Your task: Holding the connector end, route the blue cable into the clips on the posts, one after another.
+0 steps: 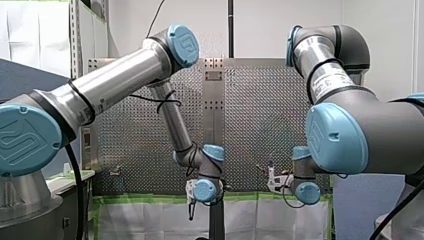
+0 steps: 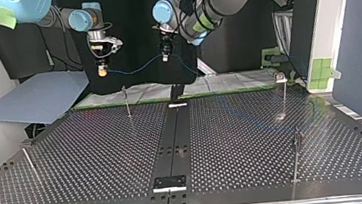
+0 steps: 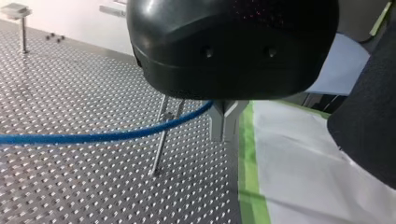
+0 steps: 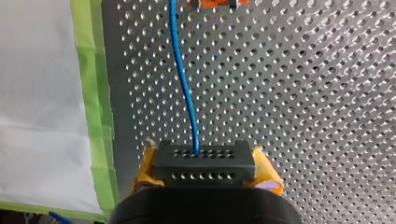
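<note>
Right pincer (image 4: 205,171) is gripping the black connector (image 4: 203,159) between its yellow pads (image 4: 267,173). The blue cable (image 4: 184,88) is running straight ahead from it over the perforated tabletop (image 4: 303,93). Left pincer (image 3: 224,122) is pinching the cable further along, metal fingers narrow and together. Top view: both pincers are hanging above the tabletop's far edge. The cable is sagging slightly between them, then dropping from the left pincer toward the view's right. A thin post (image 2: 127,103) is standing below that span, apart from it. Another post with a clip (image 2: 283,92) is standing at the right. Can't tell if the cable is sitting in any clip.
</note>
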